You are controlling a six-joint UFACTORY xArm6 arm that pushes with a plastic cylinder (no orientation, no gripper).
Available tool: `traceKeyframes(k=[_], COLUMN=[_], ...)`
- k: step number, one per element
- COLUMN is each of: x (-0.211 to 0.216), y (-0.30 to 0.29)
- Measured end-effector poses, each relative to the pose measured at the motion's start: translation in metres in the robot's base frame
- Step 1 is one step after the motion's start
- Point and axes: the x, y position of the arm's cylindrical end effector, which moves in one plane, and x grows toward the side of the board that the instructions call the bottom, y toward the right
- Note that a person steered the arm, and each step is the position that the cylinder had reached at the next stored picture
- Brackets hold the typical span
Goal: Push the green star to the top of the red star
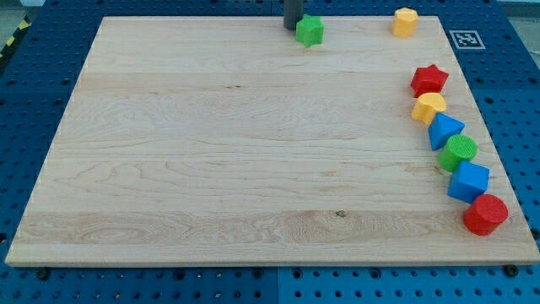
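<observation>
Green star [310, 30] being touched on view's left by my tip [292, 29], near board top edge; nothing gripped; red star [429, 80] well apart.

The board [211, 160] looks like pale wood with visible grain streaks and a smooth, matt finish, plus a small dark knot low down. The green star [310, 30] and red star [429, 80] look like matt plastic, solid colour, hardly any shine, and the yellow block [405, 21] looks much the same. The rod above my tip [292, 29] is dark and dull, material hard to tell. Around the board there's a blue perforated panel [34, 101], a bit glossier.
</observation>
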Motion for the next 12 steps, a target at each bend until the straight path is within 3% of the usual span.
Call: traceKeyframes(k=[2, 5, 12], x=[0.001, 0.025, 0.015], y=[0.021, -0.005, 0.118])
